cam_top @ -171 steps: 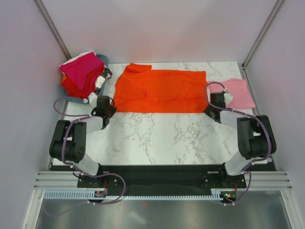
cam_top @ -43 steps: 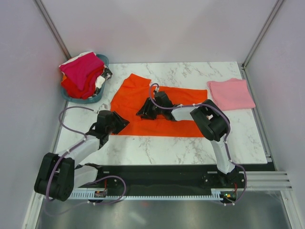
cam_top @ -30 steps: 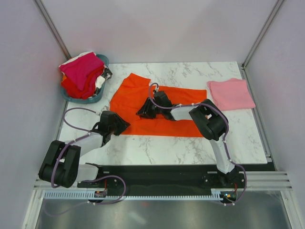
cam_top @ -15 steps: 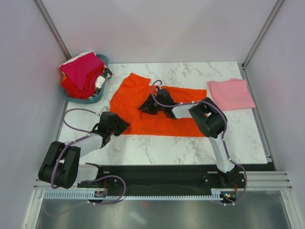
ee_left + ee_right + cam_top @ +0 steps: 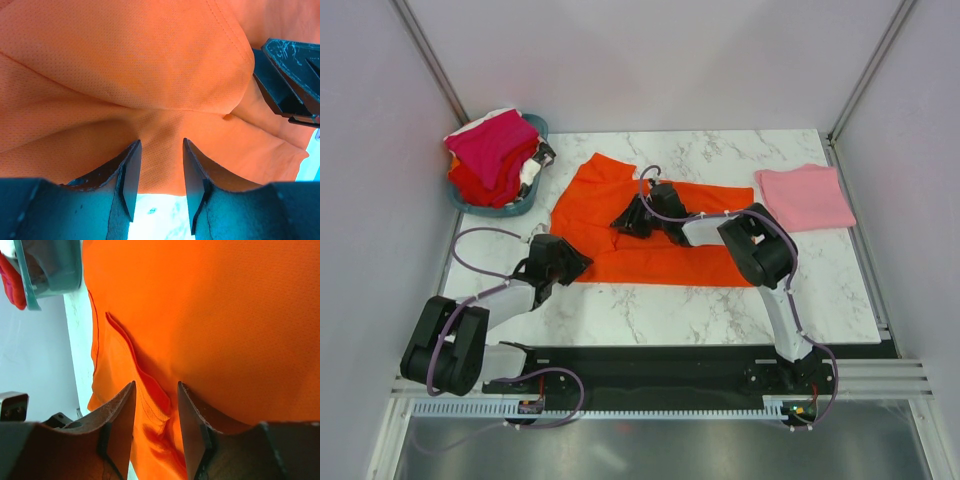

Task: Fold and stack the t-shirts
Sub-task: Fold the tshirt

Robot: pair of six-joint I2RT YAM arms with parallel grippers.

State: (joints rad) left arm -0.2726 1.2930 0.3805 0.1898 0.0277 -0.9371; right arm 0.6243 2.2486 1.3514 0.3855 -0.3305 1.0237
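- The fingers [image 5: 129,172] of the left gripper [image 5: 160,145] are held a little apart, with a narrow gap between the tips.
- Through that gap the orange-red t-shirt [image 5: 125,60] is seen, with its near hem and a strip of the table [image 5: 650,310] just below it. Creases in the cloth are drawn in toward the fingertips. Whether the cloth is touched by them cannot be told.
- The fingers [image 5: 122,412] of the right gripper [image 5: 156,387] are likewise parted by a narrow gap. A raised folded edge of the same shirt is seen running down between them.
- From above, the orange-red t-shirt is seen spread flat across the middle of the marble table. One sleeve is turned out at its far left corner.
- The left gripper is placed at the near left corner of that shirt, and the right gripper over its middle, left of centre. The right arm is stretched across the cloth from the right.
- A pink t-shirt [image 5: 805,197] is laid folded and flat at the far right of the table, close beside the orange-red one and well apart from both grippers.
- At the far left corner a teal basket [image 5: 492,211] is set. In it a magenta t-shirt [image 5: 490,145] is piled on a red t-shirt [image 5: 470,185], and a white t-shirt [image 5: 530,172] is showing at the side.
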